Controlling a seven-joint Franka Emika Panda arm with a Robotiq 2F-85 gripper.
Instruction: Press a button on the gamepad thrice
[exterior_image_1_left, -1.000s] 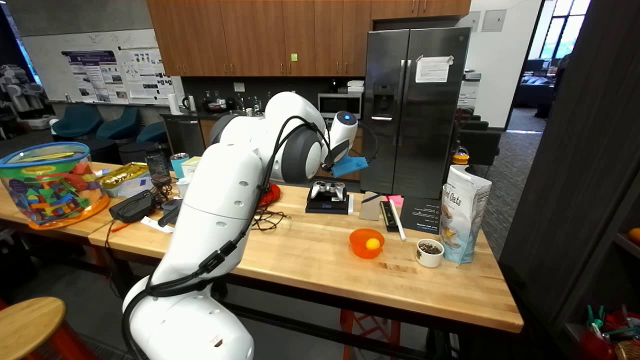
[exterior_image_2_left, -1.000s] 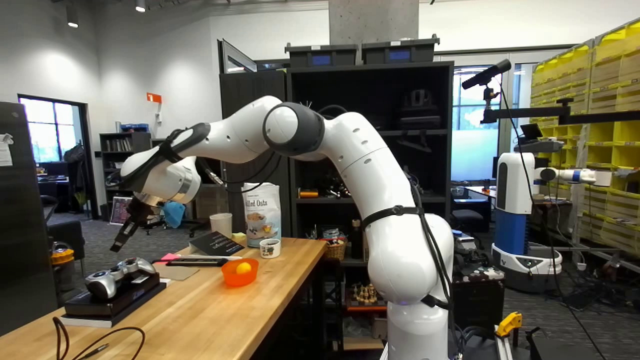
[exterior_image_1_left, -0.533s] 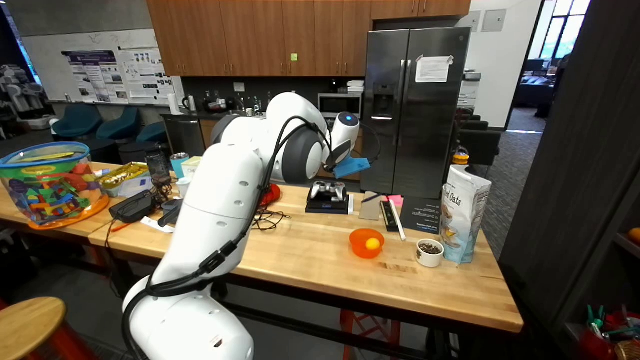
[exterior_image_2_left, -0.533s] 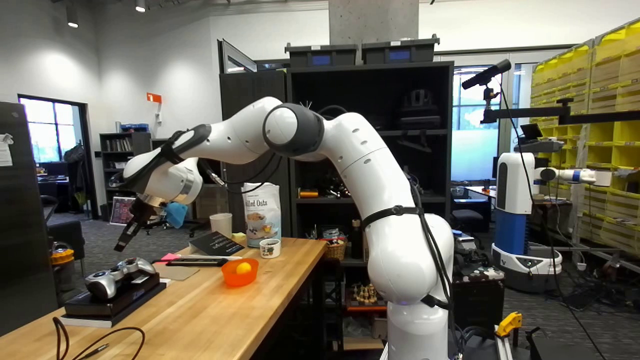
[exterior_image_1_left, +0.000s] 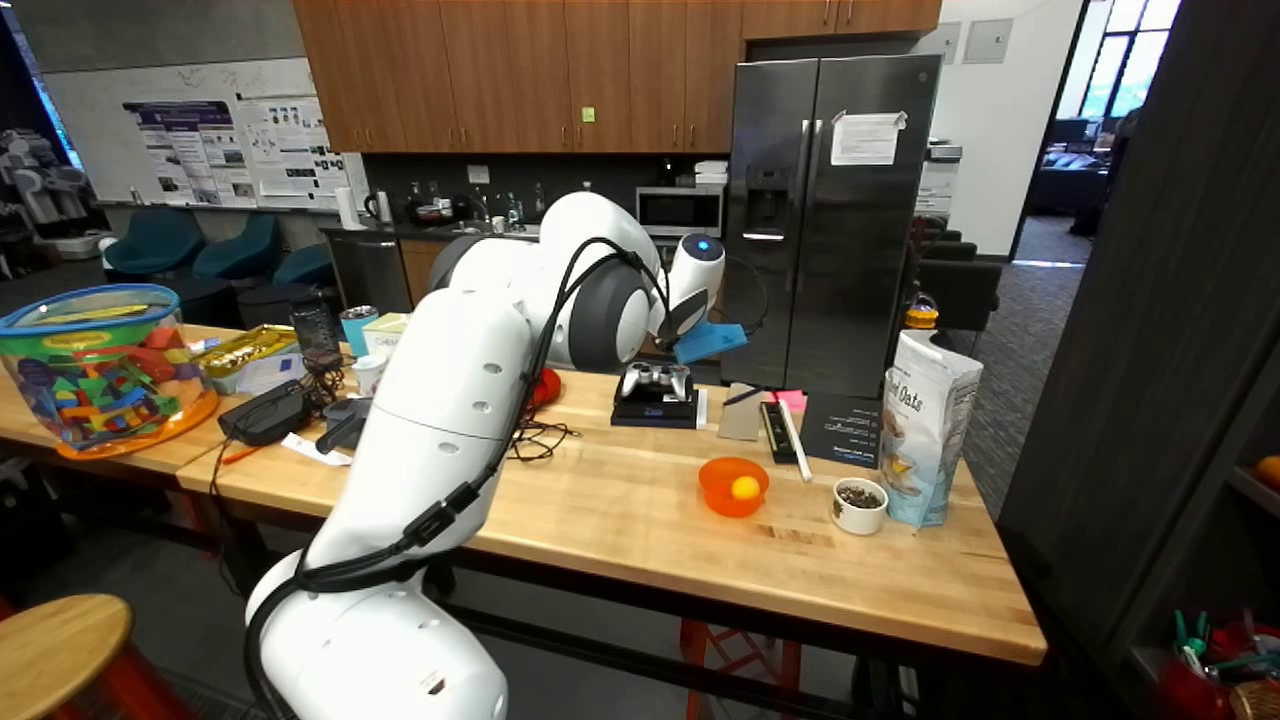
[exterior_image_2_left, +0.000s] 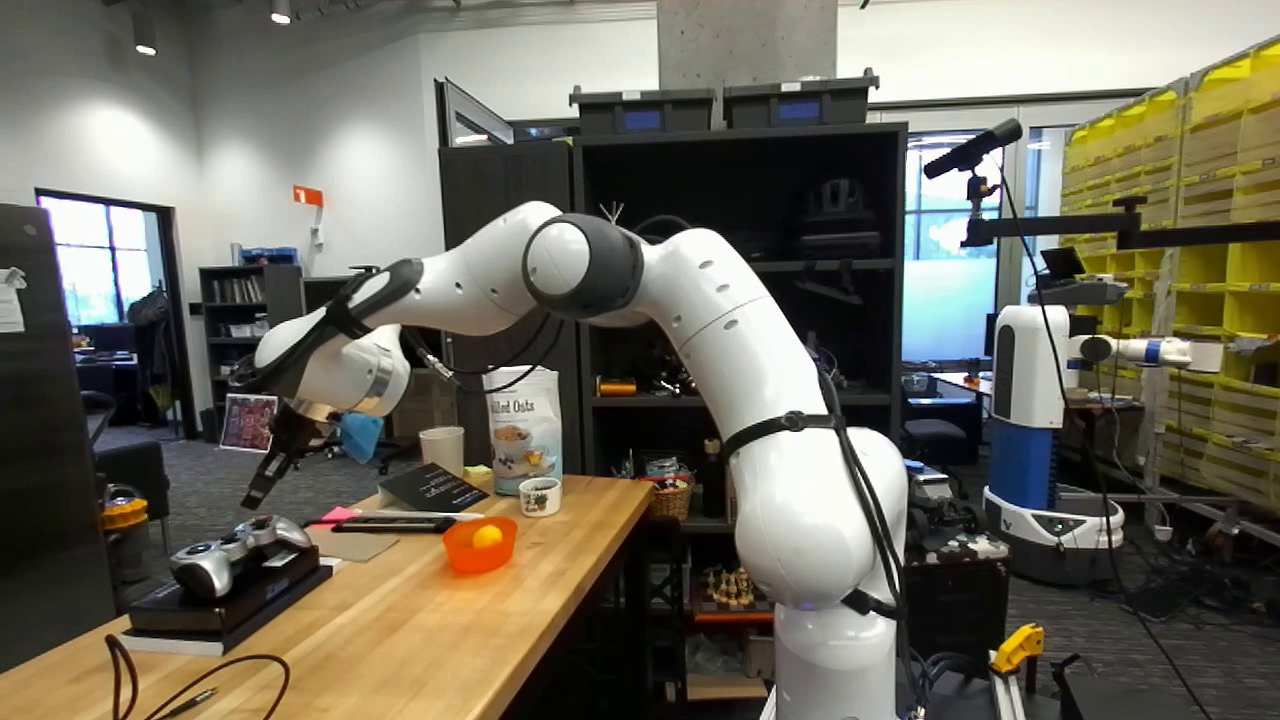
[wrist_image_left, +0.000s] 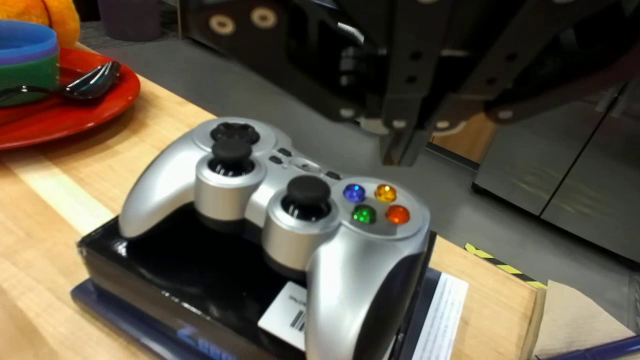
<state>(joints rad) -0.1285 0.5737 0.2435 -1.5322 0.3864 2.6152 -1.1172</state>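
The silver-and-black plastic gamepad (wrist_image_left: 295, 240) rests, thumbsticks up, on a glossy black box (wrist_image_left: 210, 280) set on the light wooden tabletop (exterior_image_1_left: 610, 510). A dark blue flat item (wrist_image_left: 120, 312) lies beneath the box, and a white printed sheet (wrist_image_left: 442, 310) shows along one side. A white barcode label (wrist_image_left: 285, 310) on the box top is partly covered by the gamepad. Its face carries a round blue button (wrist_image_left: 354, 192), an amber button (wrist_image_left: 385, 193), a green button (wrist_image_left: 364, 214) and an orange-red button (wrist_image_left: 398, 214).

The black fingers (wrist_image_left: 392, 152) are together, tip against tip. In an exterior view the white robot arm (exterior_image_2_left: 740, 340) carries them tilted downward, just above the gamepad; the wrist view shows a gap between tips and gamepad. Which button they stand over cannot be determined.

In both exterior views a translucent orange bowl (exterior_image_1_left: 718, 502) containing a yellow ball (exterior_image_1_left: 746, 488) sits on the tabletop, apart from the gamepad. A small white cup (exterior_image_1_left: 858, 518) with dark contents stands near an upright pale blue-and-white bag (exterior_image_1_left: 930, 440) marked "Oats". In the wrist view a round red plate (wrist_image_left: 65, 125) bears a dark shiny spoon (wrist_image_left: 95, 85) and blue, purple and green vessels (wrist_image_left: 27, 75), partly out of frame.
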